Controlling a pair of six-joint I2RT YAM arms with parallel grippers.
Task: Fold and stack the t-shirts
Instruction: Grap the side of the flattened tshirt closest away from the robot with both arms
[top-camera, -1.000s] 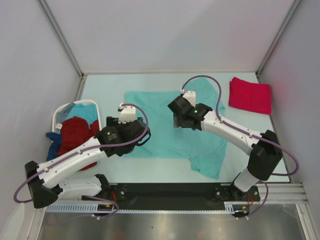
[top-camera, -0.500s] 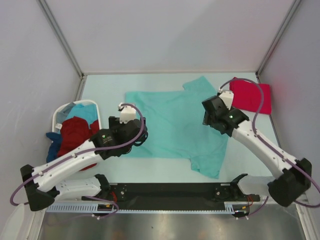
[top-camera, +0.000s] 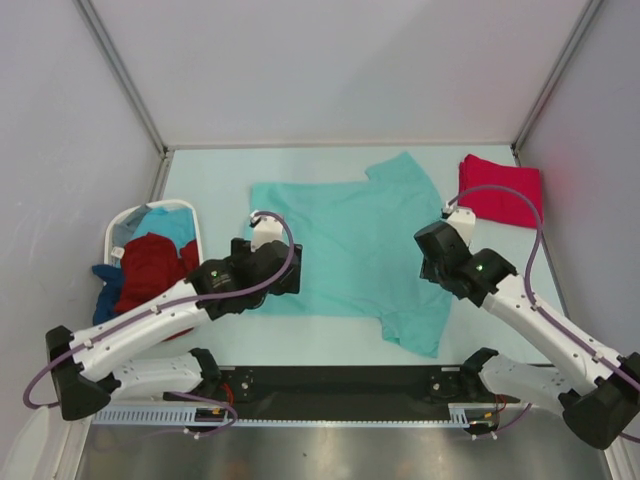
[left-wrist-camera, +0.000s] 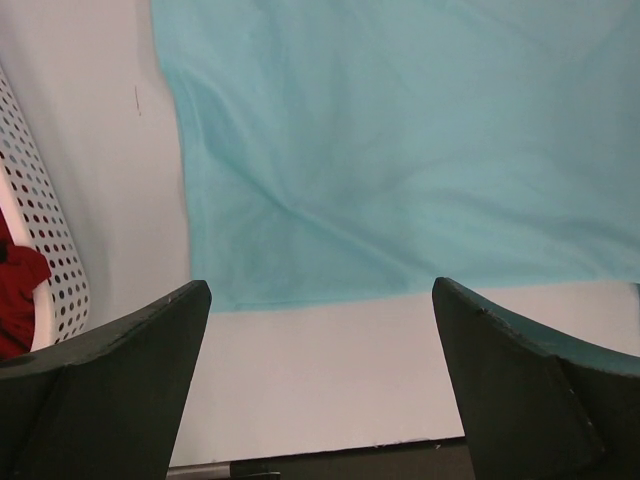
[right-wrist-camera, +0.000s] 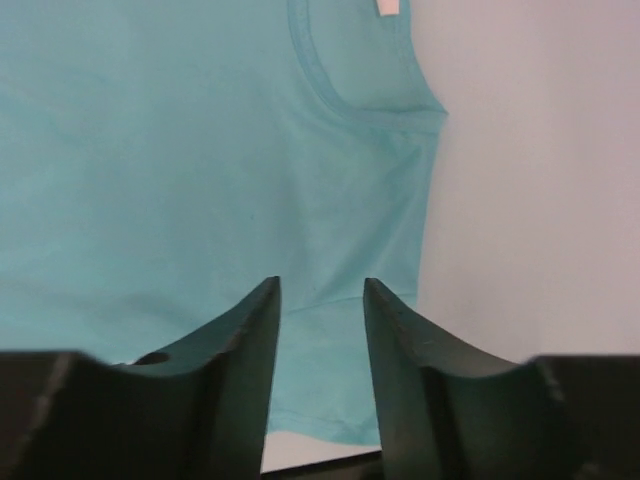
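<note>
Nothing readable anywhere on this scene, no words, numbers or brand marks. One small white neck label (right-wrist-camera: 389, 8) sits inside the collar of the light teal t-shirt (right-wrist-camera: 200, 150), at the far edge of the right wrist view, cut off and showing no print.

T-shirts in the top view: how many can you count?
5: light teal t-shirt spread mid-table; pinkish-red t-shirt folded far right; dark red, light blue and blue t-shirts in the white laundry basket; more may hide underneath.
</note>
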